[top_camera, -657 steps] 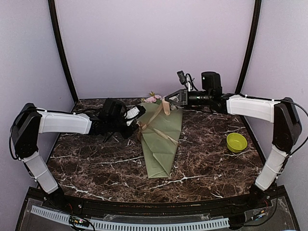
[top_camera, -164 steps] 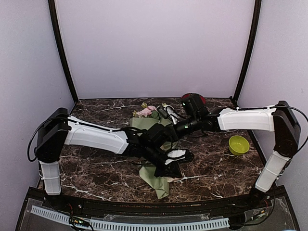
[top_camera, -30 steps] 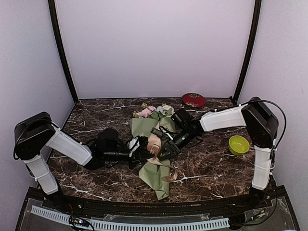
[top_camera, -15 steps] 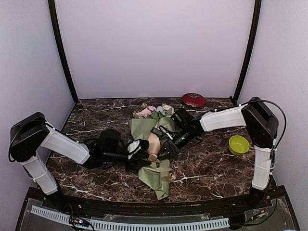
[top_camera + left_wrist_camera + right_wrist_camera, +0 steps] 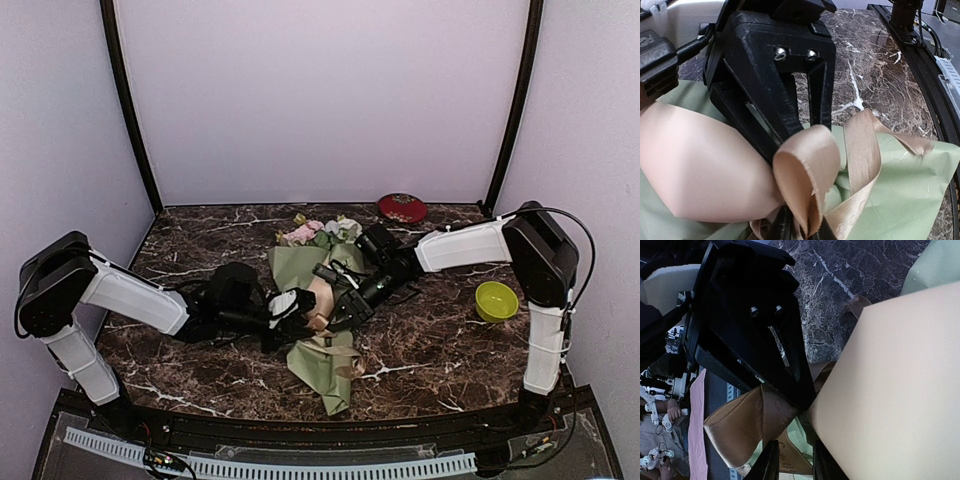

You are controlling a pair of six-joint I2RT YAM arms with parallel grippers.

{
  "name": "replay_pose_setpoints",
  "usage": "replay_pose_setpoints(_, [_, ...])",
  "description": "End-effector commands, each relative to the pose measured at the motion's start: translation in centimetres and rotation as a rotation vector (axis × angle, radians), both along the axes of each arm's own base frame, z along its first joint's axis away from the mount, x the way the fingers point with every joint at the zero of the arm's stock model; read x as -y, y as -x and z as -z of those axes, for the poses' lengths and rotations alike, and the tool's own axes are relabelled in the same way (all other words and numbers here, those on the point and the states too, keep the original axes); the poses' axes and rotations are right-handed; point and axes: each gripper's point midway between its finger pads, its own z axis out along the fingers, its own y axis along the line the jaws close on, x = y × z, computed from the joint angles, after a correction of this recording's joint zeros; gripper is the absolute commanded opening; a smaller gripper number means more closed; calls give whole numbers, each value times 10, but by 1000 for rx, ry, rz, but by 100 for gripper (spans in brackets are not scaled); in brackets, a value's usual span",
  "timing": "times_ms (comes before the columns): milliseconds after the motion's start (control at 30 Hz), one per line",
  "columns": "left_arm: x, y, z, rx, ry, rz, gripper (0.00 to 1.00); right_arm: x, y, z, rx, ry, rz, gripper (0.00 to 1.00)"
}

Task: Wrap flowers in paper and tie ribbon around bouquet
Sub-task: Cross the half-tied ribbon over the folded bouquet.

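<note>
Rightward, bowl (image 5: 492,298), red dish (image 5: 402,207), arms (image 5: 460,246) crowding bouquet (image 5: 325,375)

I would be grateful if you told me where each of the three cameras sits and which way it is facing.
Top external: above and behind the bases, looking down at the table; both whole arms show, left gripper and right gripper close together over the bouquet.
Left wrist: low beside the bouquet, facing the right gripper; its own fingertips show at the bottom edge.
Right wrist: low on the other side, facing the left gripper; own fingertips at the bottom edge.
Shared: both wrist views show the ribbon.
</note>
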Motion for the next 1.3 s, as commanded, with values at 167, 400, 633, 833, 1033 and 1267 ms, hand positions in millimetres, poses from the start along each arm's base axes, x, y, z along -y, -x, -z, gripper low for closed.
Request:
replay_pose_setpoints(167, [13,-17,-49,166,180,-14,0,-7,-3,-15,22,-50,-40,24])
replay_pose_setpoints(400, [13,-16,-44,163,193,-13,0,-11,-1,-25,16,-102,-60,21])
replay_pose_setpoints(633, [11,-22,-30,170,173,-46,0,-6,7,-27,6,-108,-89,9])
replay_pose_setpoints(833, [8,-22,-27,143,185,-73,0,9,5,-28,49,-64,-44,14])
replay_pose_setpoints(1033, [9,-20,-30,120,218,-74,0,4,-2,-40,76,-124,63,19])
replay_pose_setpoints(1267, [7,-21,-32,109,231,-82,0,-3,-8,-38,138,-130,143,27])
